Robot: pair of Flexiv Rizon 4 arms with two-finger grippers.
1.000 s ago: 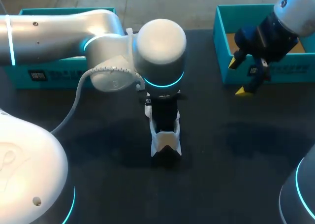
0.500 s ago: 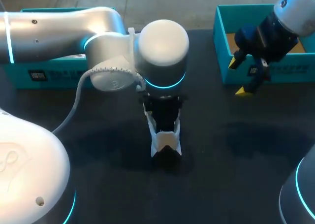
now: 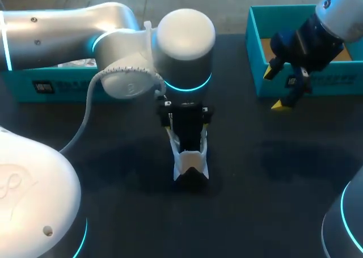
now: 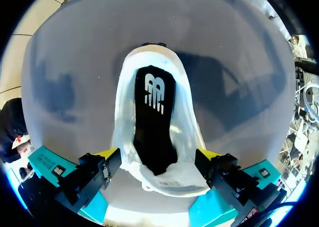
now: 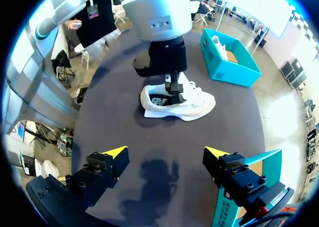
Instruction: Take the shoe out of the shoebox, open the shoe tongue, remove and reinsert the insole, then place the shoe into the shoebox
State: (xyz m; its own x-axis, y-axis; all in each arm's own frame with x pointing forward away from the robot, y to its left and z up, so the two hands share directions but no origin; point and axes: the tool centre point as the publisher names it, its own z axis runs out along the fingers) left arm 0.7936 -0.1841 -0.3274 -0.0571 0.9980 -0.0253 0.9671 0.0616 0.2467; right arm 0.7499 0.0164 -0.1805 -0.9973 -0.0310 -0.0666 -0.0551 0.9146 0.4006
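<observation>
A white shoe (image 3: 190, 166) lies on the dark table mid-way between the two boxes. Its black insole (image 4: 153, 118) shows along the inside of the shoe (image 4: 185, 132). My left gripper (image 3: 186, 127) hangs directly over the shoe, open, its yellow tips (image 4: 106, 154) standing clear on either side of the shoe's tongue. My right gripper (image 3: 276, 88) is open and empty at the front wall of the right teal shoebox (image 3: 258, 54). From the right wrist, the shoe (image 5: 192, 103) lies ahead of that gripper (image 5: 164, 154), under my left arm's gripper (image 5: 172, 83).
A second teal box (image 3: 51, 85) stands at the back left, partly hidden by my left arm; it (image 5: 234, 67) holds another white shoe. My left arm's big elbow joint (image 3: 184, 48) hides the table behind the shoe.
My left gripper has gone from shut to open above the shoe, and its wrist has shifted slightly back. The shoe and the right arm have kept still.
</observation>
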